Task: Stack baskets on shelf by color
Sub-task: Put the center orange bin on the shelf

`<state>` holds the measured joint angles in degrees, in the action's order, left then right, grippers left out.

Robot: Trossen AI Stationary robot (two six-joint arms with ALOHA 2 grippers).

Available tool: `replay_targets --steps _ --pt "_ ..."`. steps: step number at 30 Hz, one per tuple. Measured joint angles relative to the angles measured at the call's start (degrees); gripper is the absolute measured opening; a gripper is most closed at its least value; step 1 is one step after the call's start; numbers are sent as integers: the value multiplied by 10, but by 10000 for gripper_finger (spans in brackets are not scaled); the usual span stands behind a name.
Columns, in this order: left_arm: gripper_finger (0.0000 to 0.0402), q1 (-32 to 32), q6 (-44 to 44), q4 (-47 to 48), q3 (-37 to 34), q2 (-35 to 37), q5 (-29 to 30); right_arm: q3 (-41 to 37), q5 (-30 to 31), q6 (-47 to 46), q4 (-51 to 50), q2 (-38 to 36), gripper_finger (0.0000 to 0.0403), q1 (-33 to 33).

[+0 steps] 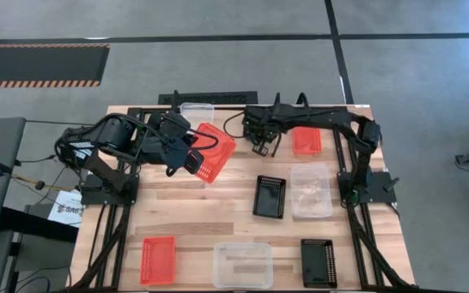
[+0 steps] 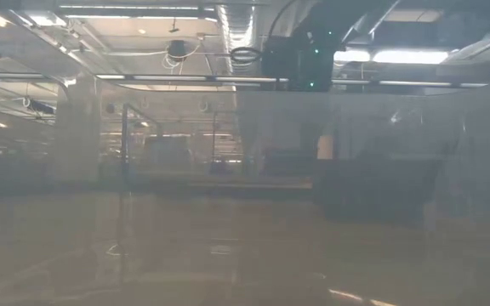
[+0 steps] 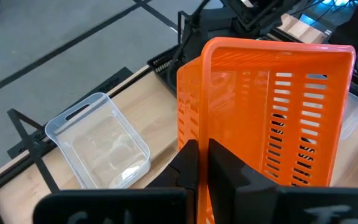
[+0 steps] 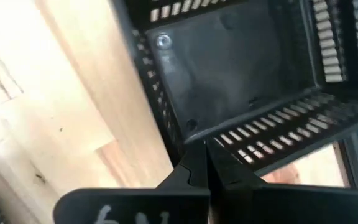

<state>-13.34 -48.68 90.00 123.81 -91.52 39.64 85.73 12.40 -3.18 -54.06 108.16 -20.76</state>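
My left gripper (image 1: pixel 187 155) is shut on an orange basket (image 1: pixel 215 151), which hangs tilted over the table's far left part. My right gripper (image 1: pixel 260 143) is shut on a black perforated basket (image 4: pixel 229 68) above the shelf (image 1: pixel 234 116) at the far edge. On the shelf board a clear basket (image 1: pixel 196 111) rests on its bottom at the left, and an orange basket (image 1: pixel 306 140) at the right. The low view is hazy and shows no basket plainly. My left gripper pinches one wall of the orange basket at its rim (image 3: pixel 191 127) between its two fingers. The basket is lifted clear and steeply tilted, its slotted part (image 3: pixel 291 124) standing away from the fingers. My right gripper pinches a slotted wall of the black basket near a corner (image 4: pixel 194 140), the fingers coming from above and pointing steeply down. The basket's open inside faces the wrist camera; whether its bottom rests on anything I cannot tell.
On the table lie a black basket (image 1: pixel 269 196) and a clear one (image 1: pixel 310 190) in the middle right, and an orange (image 1: pixel 158 259), a clear (image 1: pixel 243 264) and a black basket (image 1: pixel 318 262) along the near edge. Bare wood lies between them.
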Motion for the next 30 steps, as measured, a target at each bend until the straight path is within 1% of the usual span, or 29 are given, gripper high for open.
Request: replay_targets --steps 6,16,21,24,30 --pt "0 0 0 0 0 0 0 -2 -7 -4 -9 -13 0 15" --pt "0 0 -15 0 0 0 0 -2 10 5 -19 -33 0 17" --pt "0 0 -16 0 0 0 0 -1 -2 12 -14 -53 0 20" --pt "0 0 -16 0 0 0 0 -1 -22 16 -19 -54 11 19" --pt "0 0 -16 0 0 0 0 -1 -33 15 -9 -54 55 19"
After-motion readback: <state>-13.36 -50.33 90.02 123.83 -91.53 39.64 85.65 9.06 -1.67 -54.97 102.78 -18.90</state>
